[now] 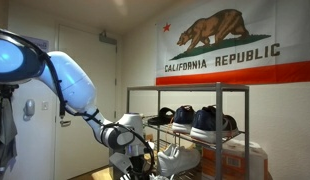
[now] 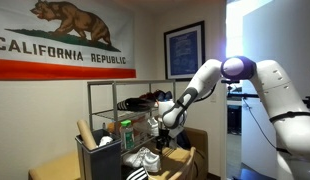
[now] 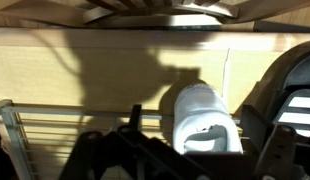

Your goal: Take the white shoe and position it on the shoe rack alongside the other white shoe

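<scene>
Item one, the dark two-finger Robotiq gripper (image 2: 158, 130): it hangs at the open front of the rack, at the level of the lower tier. In the wrist view its body is a black silhouette along the bottom edge. The fingers stand wide, not clamped on anything.

Item two, the all-white low-top lace-up sneaker (image 3: 205, 120): it lies directly ahead of the gripper, a little right of centre in the wrist view and very close to the fingers. Contact cannot be confirmed. Its long axis runs straight away from the wrist, with the rounded end toward the open front of the shelf. Judged from this, any coming move works along that axis rather than across it. The upper looks clean, smooth and uniformly white, sole included.

Item three, the open tiered rack of thin grey metal posts and rails (image 1: 185, 89): the sneaker sits at its lower tier — a white mass shows there in an exterior view. A second white sneaker cannot be told apart from it.

Beyond, dark navy white-soled sneakers (image 1: 200, 120) occupy the upper tier, and a pale wooden panel (image 3: 95, 65) lies in front of the rack.
</scene>
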Action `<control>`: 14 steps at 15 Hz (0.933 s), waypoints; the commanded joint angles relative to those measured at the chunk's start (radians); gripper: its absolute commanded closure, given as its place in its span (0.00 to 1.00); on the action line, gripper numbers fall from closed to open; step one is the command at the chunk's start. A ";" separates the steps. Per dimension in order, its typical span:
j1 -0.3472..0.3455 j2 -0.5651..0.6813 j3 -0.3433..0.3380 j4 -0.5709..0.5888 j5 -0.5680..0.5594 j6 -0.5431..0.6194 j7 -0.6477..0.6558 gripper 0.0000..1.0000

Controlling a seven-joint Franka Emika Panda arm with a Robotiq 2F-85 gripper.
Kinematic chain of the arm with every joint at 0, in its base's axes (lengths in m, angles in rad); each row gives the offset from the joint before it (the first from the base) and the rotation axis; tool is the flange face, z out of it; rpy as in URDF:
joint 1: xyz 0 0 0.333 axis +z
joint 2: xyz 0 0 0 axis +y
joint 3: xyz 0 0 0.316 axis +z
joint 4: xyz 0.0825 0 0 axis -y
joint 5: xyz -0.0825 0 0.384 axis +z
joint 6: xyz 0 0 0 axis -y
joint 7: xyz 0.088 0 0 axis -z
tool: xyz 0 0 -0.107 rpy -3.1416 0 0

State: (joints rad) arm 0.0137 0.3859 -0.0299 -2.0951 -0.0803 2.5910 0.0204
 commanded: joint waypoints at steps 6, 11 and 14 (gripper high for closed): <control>0.094 0.058 -0.096 0.004 -0.125 0.157 0.189 0.00; 0.144 0.101 -0.145 0.008 -0.155 0.200 0.255 0.00; 0.161 0.125 -0.165 0.017 -0.152 0.224 0.265 0.00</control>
State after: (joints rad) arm 0.1489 0.4890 -0.1640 -2.0925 -0.2124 2.7849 0.2449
